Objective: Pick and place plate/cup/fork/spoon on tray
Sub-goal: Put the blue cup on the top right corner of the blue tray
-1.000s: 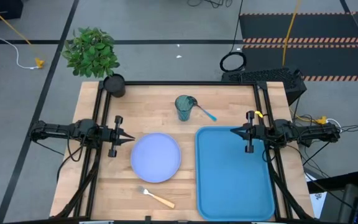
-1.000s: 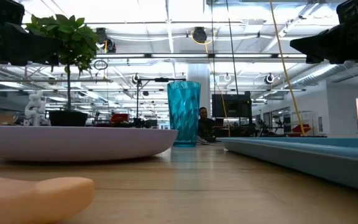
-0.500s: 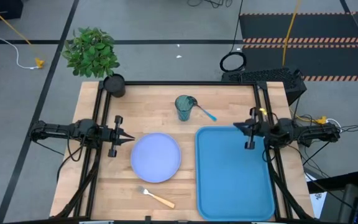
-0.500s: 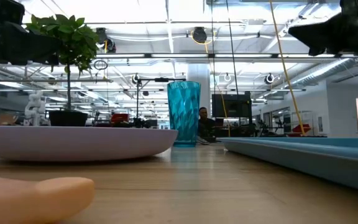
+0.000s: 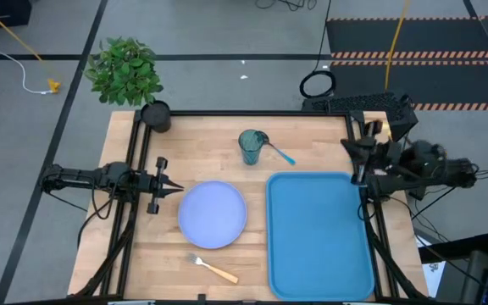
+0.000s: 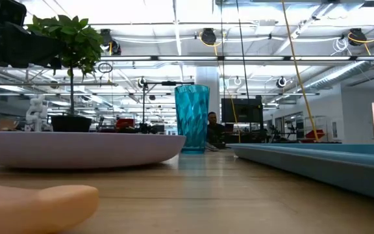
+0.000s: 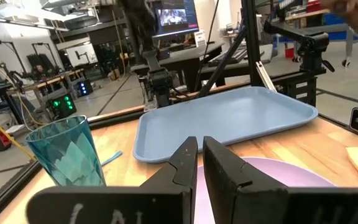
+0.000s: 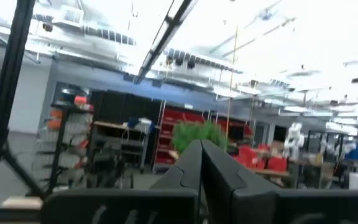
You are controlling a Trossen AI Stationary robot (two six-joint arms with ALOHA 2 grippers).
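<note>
The pale lavender plate (image 5: 213, 214) lies flat on the wooden table, left of the bright blue tray (image 5: 318, 233). The teal cup (image 5: 250, 146) stands upright at the far middle. The spoon (image 5: 281, 155) lies beside it, its bowl end by the cup. The fork (image 5: 213, 268) lies near the front edge. My left gripper (image 5: 174, 186) is shut and empty, just left of the plate (image 7: 278, 177). My right gripper (image 5: 348, 146) is shut and empty above the tray's far right corner. It is tipped up toward the room (image 8: 199, 155).
A black pot (image 5: 155, 116) with a green plant (image 5: 125, 72) stands at the table's far left corner. Black frame rails run along the table's left and right edges. Bare wood lies between the plate, the cup and the fork.
My right gripper has risen and drawn back toward the table's far right corner, tipping its fingers upward. It has gone out of the low view. Its fingers stay shut. Plate, cup, spoon, fork and tray have kept still.
</note>
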